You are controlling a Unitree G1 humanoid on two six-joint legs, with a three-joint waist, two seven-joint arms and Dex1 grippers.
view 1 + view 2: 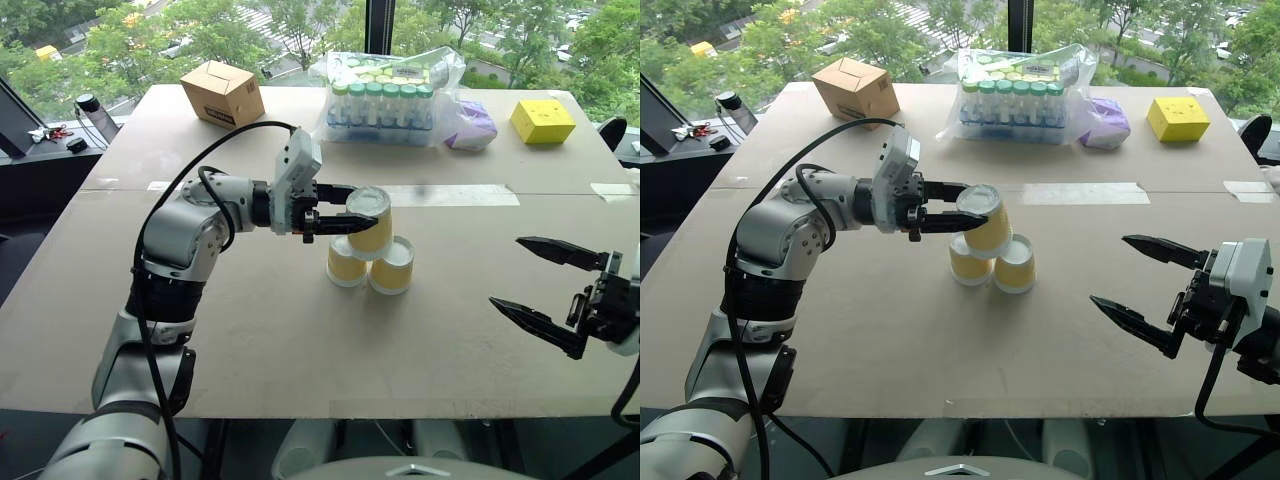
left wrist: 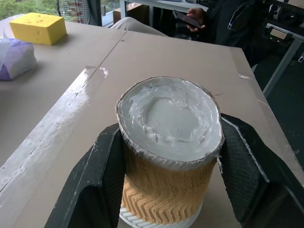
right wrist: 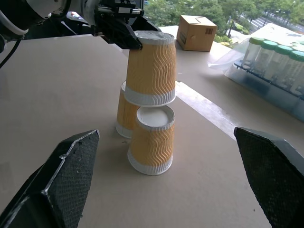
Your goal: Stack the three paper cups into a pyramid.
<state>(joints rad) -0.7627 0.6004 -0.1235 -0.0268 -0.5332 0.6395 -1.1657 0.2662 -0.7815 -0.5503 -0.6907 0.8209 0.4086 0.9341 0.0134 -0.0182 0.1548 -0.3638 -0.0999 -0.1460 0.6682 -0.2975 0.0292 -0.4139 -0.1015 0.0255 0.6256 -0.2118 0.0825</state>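
On the wide beige desk, near its middle, two yellow-orange ribbed paper cups stand upside down, side by side. The left gripper pinches the third inverted cup, its rim apparently resting on them. The capping step looks nearly finished; releasing cleanly comes next. The right gripper hovers spread near the desk's right edge.

L hand clamped on upside-down paper cup, white base up, over table.
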